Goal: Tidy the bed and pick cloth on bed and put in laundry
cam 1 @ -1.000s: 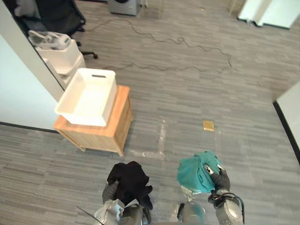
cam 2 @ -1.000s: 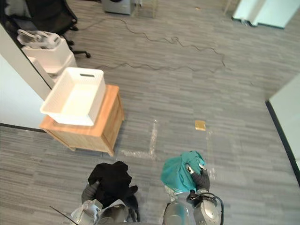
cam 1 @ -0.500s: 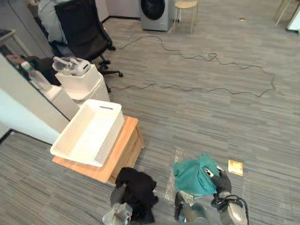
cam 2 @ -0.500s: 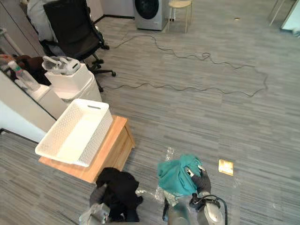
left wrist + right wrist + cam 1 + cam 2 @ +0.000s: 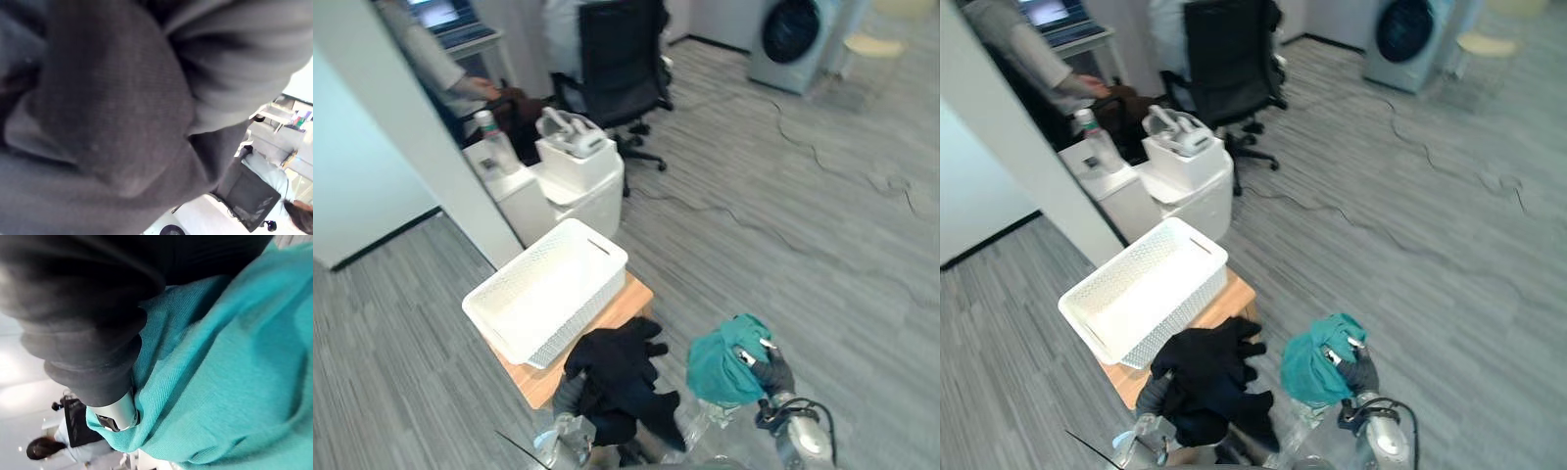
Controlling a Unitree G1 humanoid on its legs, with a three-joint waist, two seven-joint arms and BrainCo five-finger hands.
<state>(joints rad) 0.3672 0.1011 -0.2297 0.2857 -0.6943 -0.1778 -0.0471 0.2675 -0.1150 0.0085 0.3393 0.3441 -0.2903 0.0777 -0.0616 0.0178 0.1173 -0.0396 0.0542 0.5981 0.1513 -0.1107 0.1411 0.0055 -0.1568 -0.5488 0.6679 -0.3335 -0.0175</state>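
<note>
Over grey floor [image 5: 783,235], right hand [image 5: 771,373] clutches teal cloth [image 5: 717,364]; black cloth [image 5: 622,377] covers left hand [image 5: 568,394], grip untellable.

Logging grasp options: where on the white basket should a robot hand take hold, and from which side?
Likely the slot handle in the short end wall of the white basket, fingers hooking in from outside that end. The basket sits upright and open on the wooden stand, and that slot faces away from the robot.
</note>
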